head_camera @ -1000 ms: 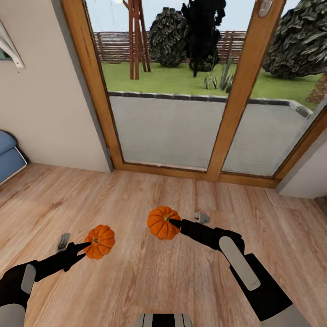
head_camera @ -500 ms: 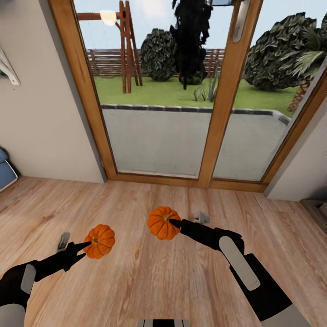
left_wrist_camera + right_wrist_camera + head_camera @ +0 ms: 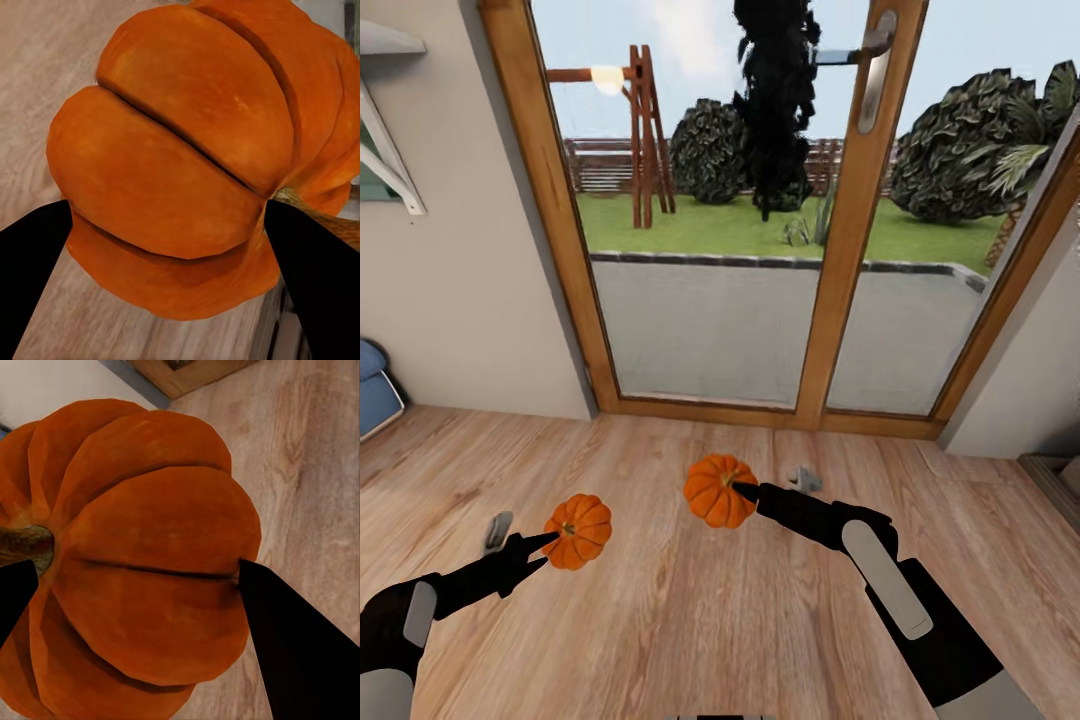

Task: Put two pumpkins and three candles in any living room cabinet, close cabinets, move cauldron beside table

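Observation:
Each arm carries a bright orange ribbed pumpkin above the wooden floor. My left gripper (image 3: 550,543) is shut on the left pumpkin (image 3: 578,531), whose ribs fill the left wrist view (image 3: 187,172) between two black fingers (image 3: 30,270). My right gripper (image 3: 744,490) is shut on the right pumpkin (image 3: 716,490); in the right wrist view this pumpkin (image 3: 142,570) shows its stem, with black fingers (image 3: 300,652) on either side. Candles, cabinet, table and cauldron are out of view.
A wood-framed glass patio door (image 3: 840,240) with a metal handle (image 3: 872,75) stands straight ahead, a garden behind it. Beige walls flank it. A blue cushion (image 3: 375,390) lies at the far left. A dark edge (image 3: 1055,480) shows at the right.
The whole picture has shifted: the camera tilted up and turned, so the door sits lower and its handle shows. Both arms hold their pumpkins just as before.

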